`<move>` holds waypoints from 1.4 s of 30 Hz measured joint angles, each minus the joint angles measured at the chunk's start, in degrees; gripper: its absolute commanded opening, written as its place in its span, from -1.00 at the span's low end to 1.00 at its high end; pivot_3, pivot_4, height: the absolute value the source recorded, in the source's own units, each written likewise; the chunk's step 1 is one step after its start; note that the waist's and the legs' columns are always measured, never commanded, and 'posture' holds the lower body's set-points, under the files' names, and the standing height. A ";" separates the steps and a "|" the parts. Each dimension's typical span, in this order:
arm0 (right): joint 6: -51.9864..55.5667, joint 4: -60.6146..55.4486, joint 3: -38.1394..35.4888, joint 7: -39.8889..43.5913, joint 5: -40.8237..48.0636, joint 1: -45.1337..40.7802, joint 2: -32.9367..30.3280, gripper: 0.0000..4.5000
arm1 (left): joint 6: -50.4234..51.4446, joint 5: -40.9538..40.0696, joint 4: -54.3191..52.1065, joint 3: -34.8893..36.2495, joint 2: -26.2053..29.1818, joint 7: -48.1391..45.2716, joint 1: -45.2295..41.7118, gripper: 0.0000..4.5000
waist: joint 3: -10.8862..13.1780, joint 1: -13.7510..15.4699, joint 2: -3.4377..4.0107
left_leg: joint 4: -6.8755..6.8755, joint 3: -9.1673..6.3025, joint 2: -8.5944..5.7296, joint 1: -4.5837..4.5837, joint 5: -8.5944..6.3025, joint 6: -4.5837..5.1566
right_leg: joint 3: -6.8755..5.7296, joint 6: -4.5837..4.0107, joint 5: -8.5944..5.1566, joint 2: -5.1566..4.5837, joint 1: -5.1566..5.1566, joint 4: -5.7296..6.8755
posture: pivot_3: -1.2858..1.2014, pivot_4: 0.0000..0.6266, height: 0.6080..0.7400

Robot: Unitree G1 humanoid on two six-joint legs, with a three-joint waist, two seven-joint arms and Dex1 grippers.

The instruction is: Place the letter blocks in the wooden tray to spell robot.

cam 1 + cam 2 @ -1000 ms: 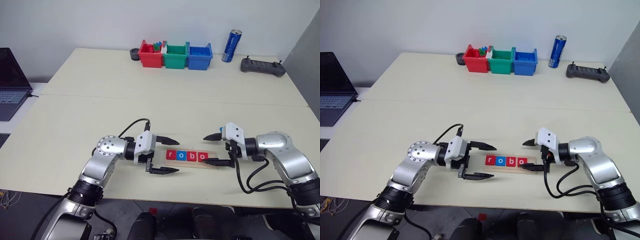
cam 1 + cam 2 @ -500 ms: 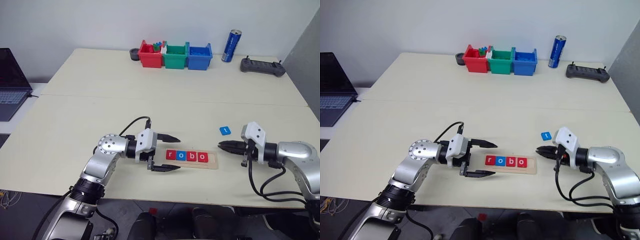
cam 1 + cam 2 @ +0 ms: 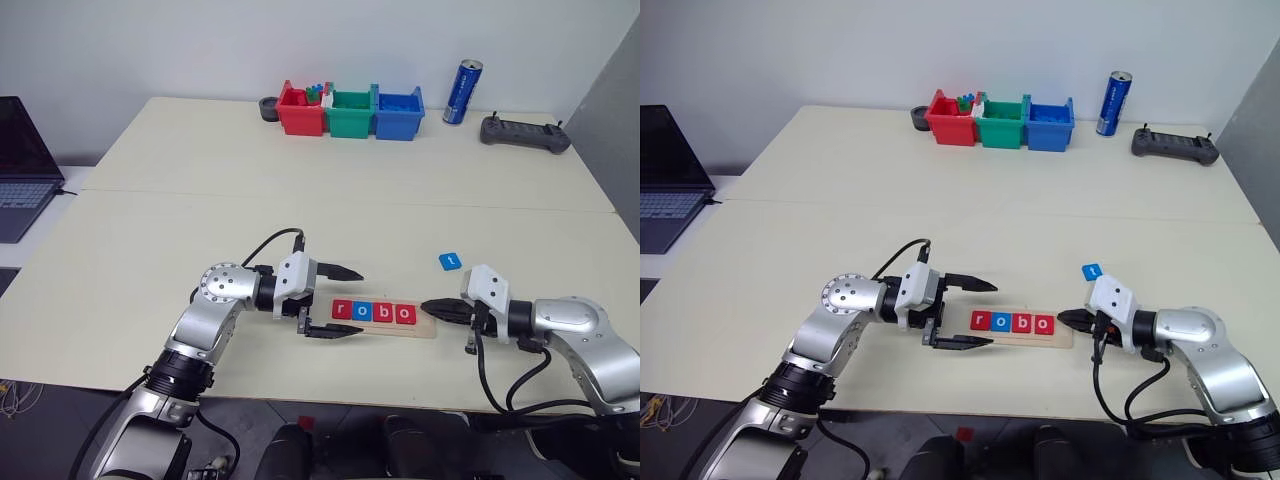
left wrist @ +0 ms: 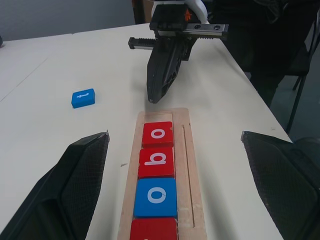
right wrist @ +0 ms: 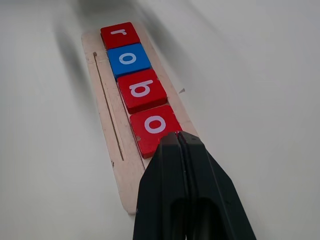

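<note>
Nearest me, wooden tray (image 3: pixel 425 328) holds four letter blocks (image 3: pixel 373 312) reading r-o-b-o. My left gripper (image 3: pixel 338 302) gapes empty at its left end; my right gripper (image 3: pixel 430 307) is pinched closed, empty, tips at the right end. Beyond, blue t block (image 3: pixel 449 261) lies loose on table (image 3: pixel 300 200).

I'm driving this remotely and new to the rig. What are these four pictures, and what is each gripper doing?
Two pictures look down from the robot's head; the other two look along each wrist's fingers. On the table lies the wooden tray holding four letter blocks spelling "robo". The blue t block lies loose on the table beyond the tray's right end. The left gripper is open at the tray's left end and holds nothing. The right gripper is shut and empty, its tip at the tray's right end. Far back stand three plastic bins, a can and a controller.
</note>
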 measured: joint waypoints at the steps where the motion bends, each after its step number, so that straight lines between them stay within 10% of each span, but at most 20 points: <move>1: -0.13 0.57 0.33 0.08 -0.30 -0.34 -0.02 -0.99 | 0.04 0.00 -0.04 0.00 0.00 0.05 0.01 1.00 | 0.00 0.00 0.00 | 0.00 0.00 0.00 0.00 0.00 0.00 | 0.00 0.00 0.00 0.00 0.00 0.00 | 0.03 -0.52 1.00; 34: -4.28 5.28 6.09 3.81 -4.15 -3.73 0.10 -0.99 | 0.53 -0.01 -2.45 0.00 0.65 1.38 2.54 1.00 | 0.00 0.02 0.00 | 0.00 0.00 0.00 0.00 0.00 0.00 | 0.00 0.00 0.00 0.00 0.00 0.00 | 0.03 -0.52 1.00; 42: 4.92 0.06 -3.94 -0.12 1.68 -4.45 -1.65 0.02 | 0.44 -0.01 -2.40 0.00 0.21 2.23 2.57 1.00 | 0.00 0.02 0.00 | 0.00 -0.02 0.01 0.00 0.00 0.00 | 0.00 0.00 0.00 0.00 0.00 0.01 | 0.03 -0.52 1.00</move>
